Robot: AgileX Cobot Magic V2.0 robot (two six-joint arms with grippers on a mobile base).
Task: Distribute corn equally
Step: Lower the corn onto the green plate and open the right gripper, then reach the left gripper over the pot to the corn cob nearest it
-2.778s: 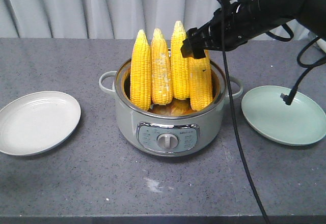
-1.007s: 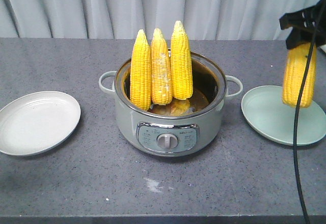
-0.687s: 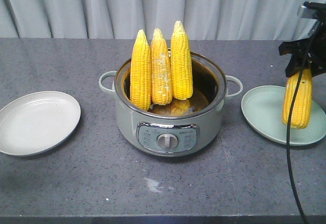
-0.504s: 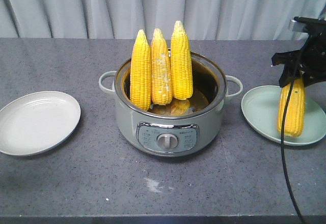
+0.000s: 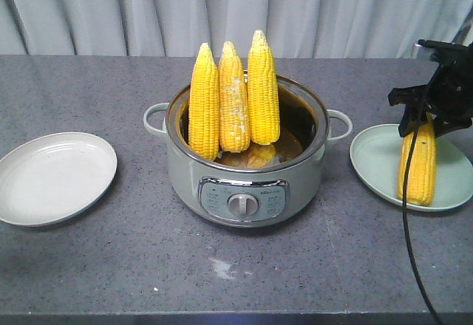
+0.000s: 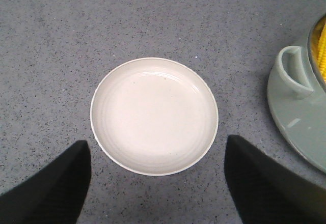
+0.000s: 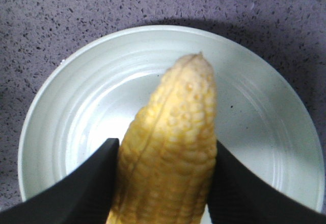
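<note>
Three cobs of corn (image 5: 234, 96) stand upright, tips up, in the grey-green cooker pot (image 5: 244, 185). My right gripper (image 5: 432, 111) is shut on the top of a fourth cob of corn (image 5: 417, 166). That cob lies along the pale green plate (image 5: 377, 162). In the right wrist view the black fingers (image 7: 91, 183) press both sides of the corn (image 7: 173, 132) over the green plate (image 7: 76, 107). My left gripper (image 6: 157, 142) hovers open above the white plate (image 6: 153, 114), which is bare.
The white plate (image 5: 55, 177) lies left of the pot and the green plate right of it, all on a grey speckled table (image 5: 236, 281). A black cable (image 5: 408, 236) hangs from the right arm. A curtain closes off the back edge.
My right gripper pulled one cob out of the pot, carried it right, and lowered it until it lay on the green plate. Three cobs stay standing in the pot.
</note>
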